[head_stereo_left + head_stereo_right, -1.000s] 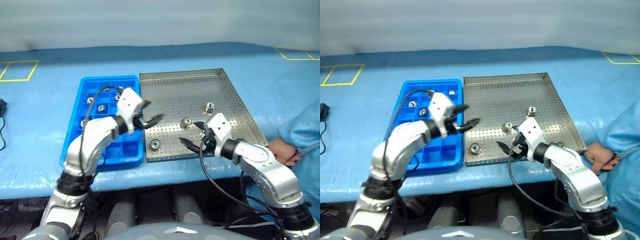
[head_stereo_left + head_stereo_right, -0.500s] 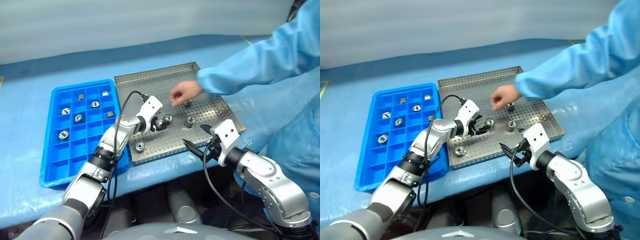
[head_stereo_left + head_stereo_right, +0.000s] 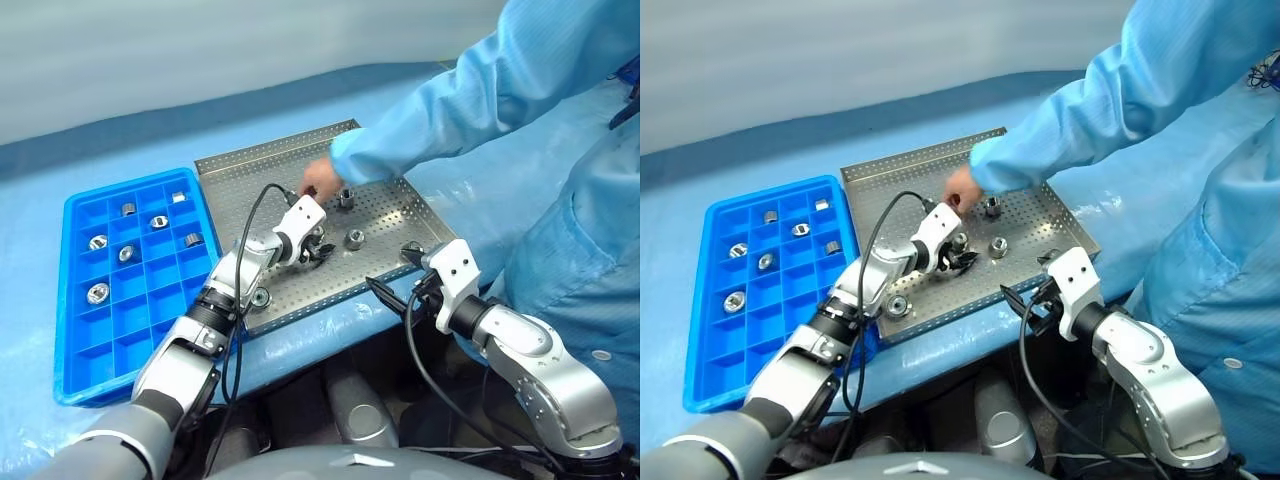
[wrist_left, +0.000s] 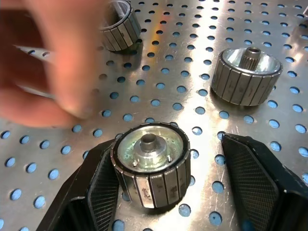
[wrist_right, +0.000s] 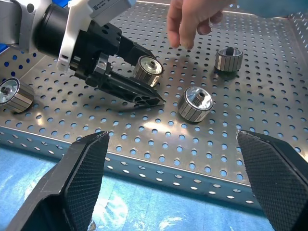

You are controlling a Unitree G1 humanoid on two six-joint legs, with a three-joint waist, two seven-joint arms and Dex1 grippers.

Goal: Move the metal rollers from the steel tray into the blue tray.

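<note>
Straddling a metal roller on steel tray with left gripper, jaws spread, unclenched; right gripper wide open; person's hand nearby.

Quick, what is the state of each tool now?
Left tool: open, fingers around a metal roller on the steel tray, not closed on it.
Right tool: open, holding nothing.

A person's hand and sleeve reach across the far half of the steel tray, blocking the way in from above there. The left gripper straddles one roller, jaws apart, one side touching. Two more rollers stand near. The tray's near rim is open to the right gripper.
</note>
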